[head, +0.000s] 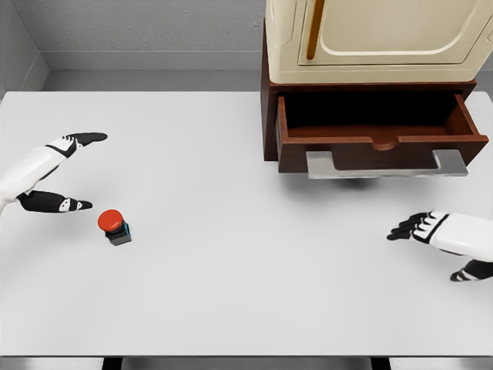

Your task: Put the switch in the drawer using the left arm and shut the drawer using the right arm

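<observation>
Round red switch (114, 225), open wooden drawer (377, 132), flat metal handle (385, 163)

From my seat, the cream cabinet with a rounded door panel (377, 38) runs off the top edge, so I cannot see its upper part. The open dark-brown wooden drawer (377, 131) is deep in shadow inside; its floor is unreadable. Both white arms are cut off at the side edges, the right hand (443, 235) partly clipped.

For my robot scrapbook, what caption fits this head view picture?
Left hand open beside the red switch; drawer open, right hand waiting.
</observation>
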